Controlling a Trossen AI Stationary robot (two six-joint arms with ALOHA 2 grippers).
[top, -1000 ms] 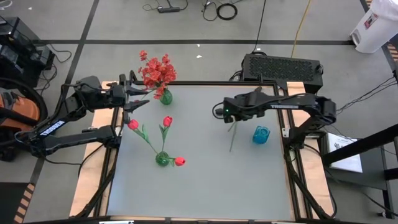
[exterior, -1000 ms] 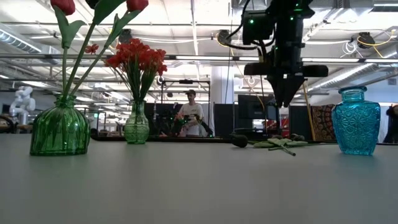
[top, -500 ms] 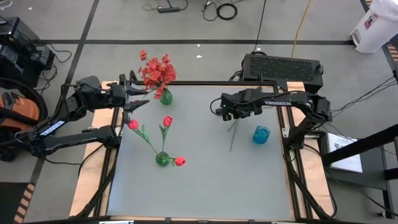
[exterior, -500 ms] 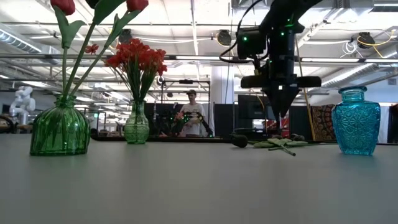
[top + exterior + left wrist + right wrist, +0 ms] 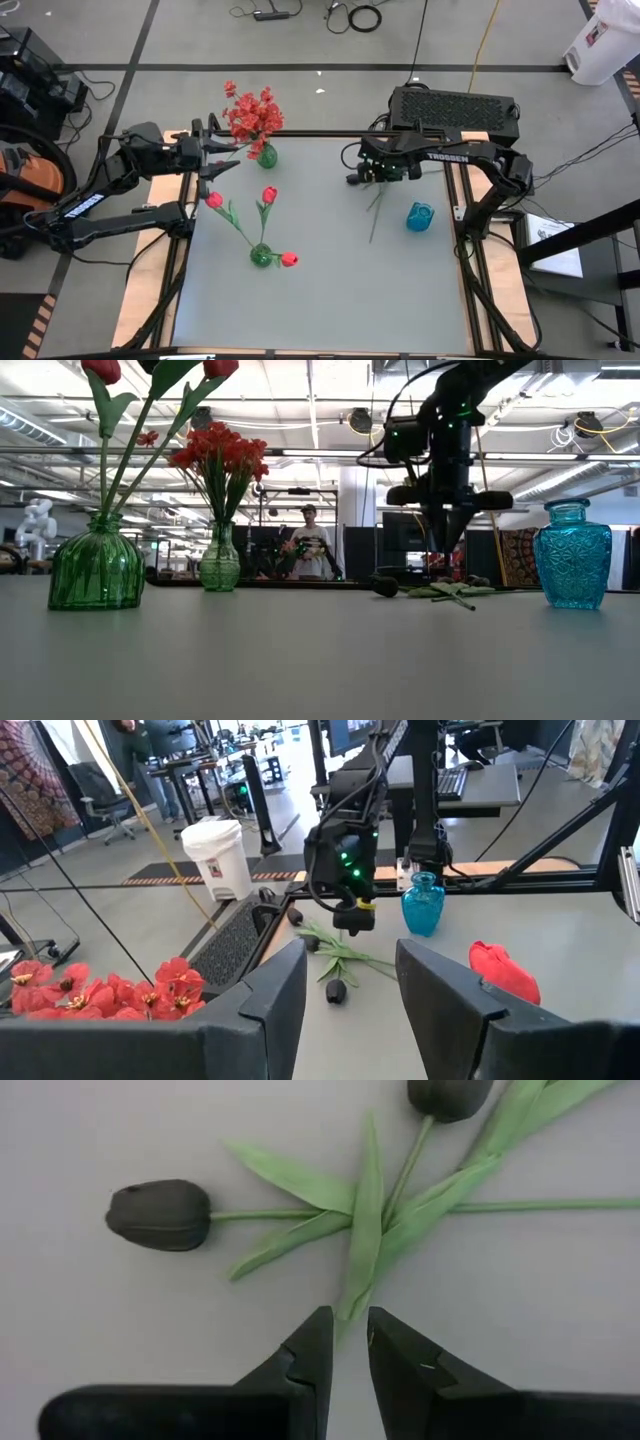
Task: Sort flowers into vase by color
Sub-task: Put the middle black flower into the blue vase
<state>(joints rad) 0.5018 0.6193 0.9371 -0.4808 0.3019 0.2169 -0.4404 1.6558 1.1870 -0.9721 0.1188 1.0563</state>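
Beyond the far edge of my grey table (image 5: 330, 300) a black perforated box (image 5: 453, 107) sits on the floor, with a yellow cable (image 5: 484, 40) running away from it and loose black cords (image 5: 352, 15) coiled farther out. A white bin (image 5: 600, 45) stands at the far right corner of the floor; from the left wrist view it shows as a white bucket with a red label (image 5: 213, 845). Level across the table I see a person (image 5: 307, 546) standing among desks, a white humanoid figure (image 5: 36, 525) off to one side, and a patterned hanging cloth (image 5: 518, 556).
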